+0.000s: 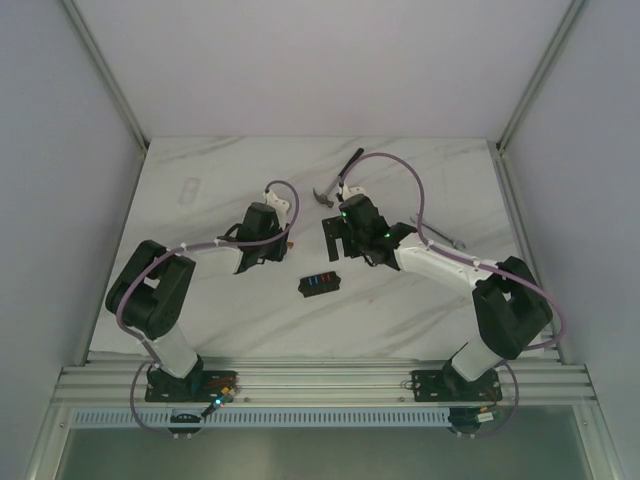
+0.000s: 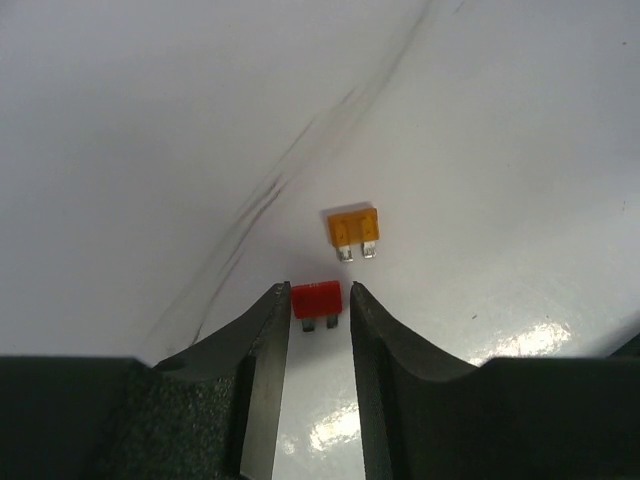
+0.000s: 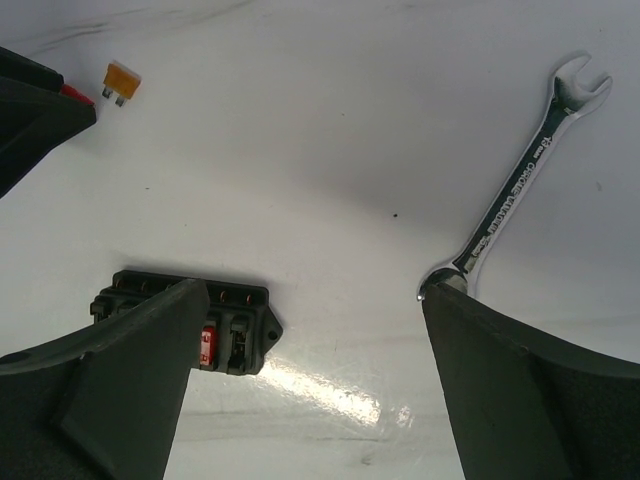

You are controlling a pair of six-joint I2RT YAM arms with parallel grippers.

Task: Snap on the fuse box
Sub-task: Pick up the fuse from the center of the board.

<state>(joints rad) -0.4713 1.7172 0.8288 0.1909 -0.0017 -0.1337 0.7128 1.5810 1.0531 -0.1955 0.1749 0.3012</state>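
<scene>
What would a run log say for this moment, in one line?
left hand: around red fuse, grip unclear | right hand: open, near fuse box | orange fuse: loose on table

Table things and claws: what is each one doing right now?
Left claw: partly open, straddling the red fuse.
Right claw: wide open, empty.
Fuse box: lying flat, top uncovered, fuses showing.
Red fuse: lying flat, a claw tip on each side.
Orange fuse: lying loose, untouched.
Wrench: lying flat, untouched.

glossy table (image 3: 300, 150); metal wrench (image 3: 515, 190); plastic fuse box (image 3: 243, 302)
</scene>
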